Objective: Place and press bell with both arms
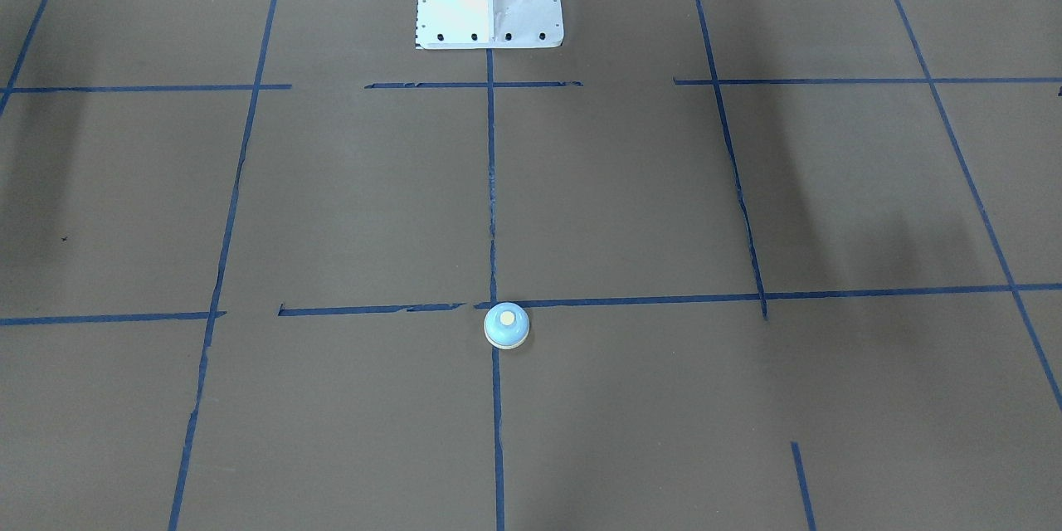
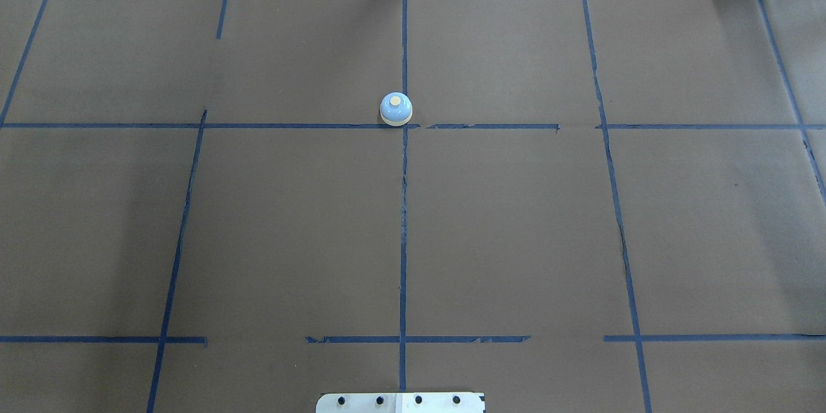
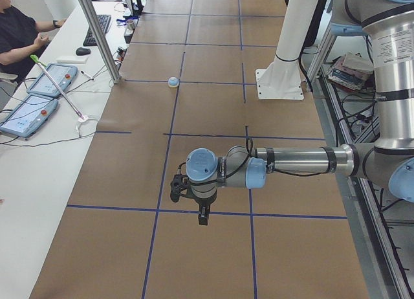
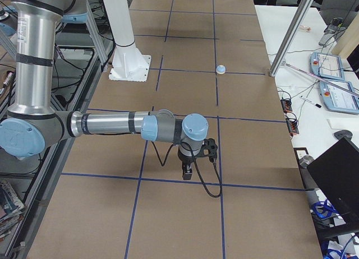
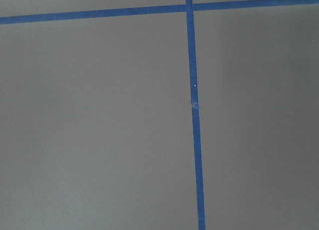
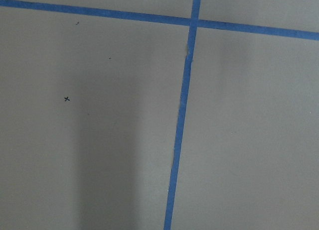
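The bell [image 1: 506, 326] stands upright on the brown table by the crossing of two blue tape lines, with its light blue dome and cream button up. It also shows in the overhead view [image 2: 396, 108] and, small, in the left [image 3: 173, 82] and right [image 4: 221, 69] side views. No arm is near it. My left gripper [image 3: 203, 215] hangs low over the table, far from the bell. My right gripper [image 4: 187, 172] does the same at the other end. I cannot tell whether either is open or shut. Both wrist views show only table and tape.
The white bolted pedestal [image 1: 489, 0] stands at the robot's side of the table. An aluminium post [image 3: 97, 33] stands at the far edge. A seated operator [image 3: 19, 33] and touch pendants [image 3: 29, 111] are at a side desk beyond it.
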### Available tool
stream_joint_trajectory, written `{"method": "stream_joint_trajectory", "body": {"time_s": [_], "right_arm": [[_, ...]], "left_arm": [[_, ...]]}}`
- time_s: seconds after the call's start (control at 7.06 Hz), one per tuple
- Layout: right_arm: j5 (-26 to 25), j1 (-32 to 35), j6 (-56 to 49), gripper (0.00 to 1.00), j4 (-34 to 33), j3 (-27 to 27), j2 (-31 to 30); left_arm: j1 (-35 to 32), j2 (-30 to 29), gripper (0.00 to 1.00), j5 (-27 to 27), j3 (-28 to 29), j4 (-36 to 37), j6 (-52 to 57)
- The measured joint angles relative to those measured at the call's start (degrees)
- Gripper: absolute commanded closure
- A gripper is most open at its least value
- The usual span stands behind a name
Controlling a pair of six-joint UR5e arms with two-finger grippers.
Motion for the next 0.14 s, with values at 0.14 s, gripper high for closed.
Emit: {"method": "stream_joint_trajectory", "body": {"time_s": [0.14], "right_arm": [[0.00, 0.00, 0.00, 0.00, 0.00, -0.05, 0.00]], "left_arm": [[-0.01, 0.02, 0.00, 0.03, 0.00, 0.00, 0.00]]}}
